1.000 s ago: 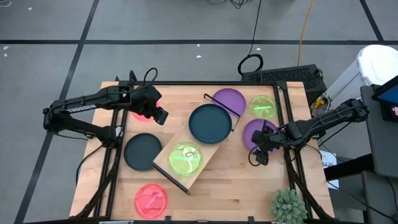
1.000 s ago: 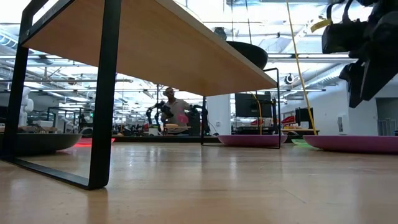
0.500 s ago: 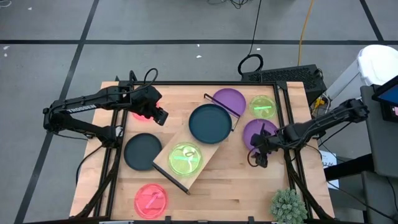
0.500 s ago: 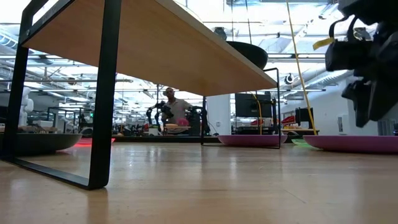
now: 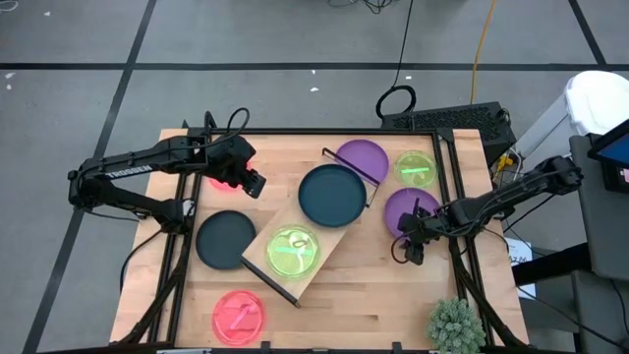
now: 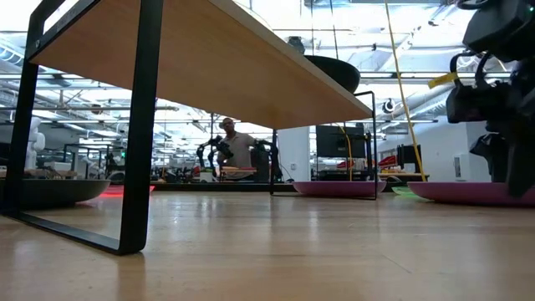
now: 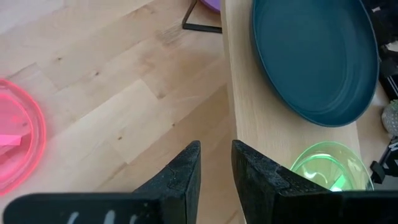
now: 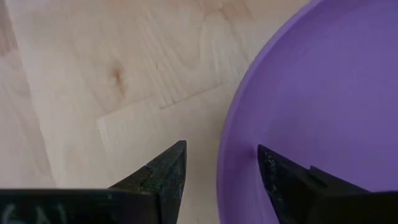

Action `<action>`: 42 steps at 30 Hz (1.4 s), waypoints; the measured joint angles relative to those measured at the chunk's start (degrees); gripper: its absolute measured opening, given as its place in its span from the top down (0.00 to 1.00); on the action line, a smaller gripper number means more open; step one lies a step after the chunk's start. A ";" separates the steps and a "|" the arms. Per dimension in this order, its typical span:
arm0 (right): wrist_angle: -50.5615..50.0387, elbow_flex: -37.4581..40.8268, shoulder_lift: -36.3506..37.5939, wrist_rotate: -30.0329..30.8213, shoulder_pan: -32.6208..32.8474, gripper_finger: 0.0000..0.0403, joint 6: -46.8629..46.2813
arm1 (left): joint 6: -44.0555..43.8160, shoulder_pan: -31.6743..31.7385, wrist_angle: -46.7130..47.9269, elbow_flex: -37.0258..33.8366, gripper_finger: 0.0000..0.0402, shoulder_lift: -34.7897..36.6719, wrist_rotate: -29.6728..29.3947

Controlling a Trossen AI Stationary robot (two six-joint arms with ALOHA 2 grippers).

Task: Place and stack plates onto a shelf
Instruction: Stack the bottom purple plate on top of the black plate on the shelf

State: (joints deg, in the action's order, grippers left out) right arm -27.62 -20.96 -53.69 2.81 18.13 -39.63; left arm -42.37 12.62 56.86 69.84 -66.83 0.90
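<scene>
- Right now the right gripper [image 8: 221, 163] is hanging low over the near edge of a purple plate [image 5: 405, 208], its fingers [image 8: 163, 171] parted and straddling the rim, one over the bare table [image 8: 93, 81] and one over the plate's inside; nothing is being gripped.
- Over on the far side, the left gripper [image 7: 216, 163] is hovering above the table with its fingers [image 7: 181, 177] nearly together and empty.
- Ahead of those fingers the shelf [image 5: 295, 258] is lying slantwise, carrying a dark teal plate [image 5: 332, 194] and a lime-green plate [image 5: 293, 250].
- Beside the left fingers a pink plate [image 7: 15, 143] is sitting on the table.
- Elsewhere on the table are lying a second dark plate [image 5: 224, 239], another pink plate [image 5: 239, 315], a second purple plate [image 5: 362, 157], a second green plate [image 5: 415, 167] and a spiky plant [image 5: 455, 325].
</scene>
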 joint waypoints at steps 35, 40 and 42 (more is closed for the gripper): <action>3.22 0.61 -0.02 0.32 -0.02 0.99 4.58 | 0.04 0.00 0.00 0.00 0.76 -0.01 -1.41; 0.64 -1.59 -0.11 0.12 -0.02 0.99 6.73 | 0.06 0.00 0.00 0.00 0.76 0.00 -1.41; -0.64 -2.40 -0.07 0.67 0.00 0.99 6.52 | 0.32 0.00 0.00 0.00 0.76 -0.01 -1.44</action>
State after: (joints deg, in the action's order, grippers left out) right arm -28.26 -23.36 -53.76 3.47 18.13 -33.11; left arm -42.05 12.62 56.86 69.84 -66.83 -0.54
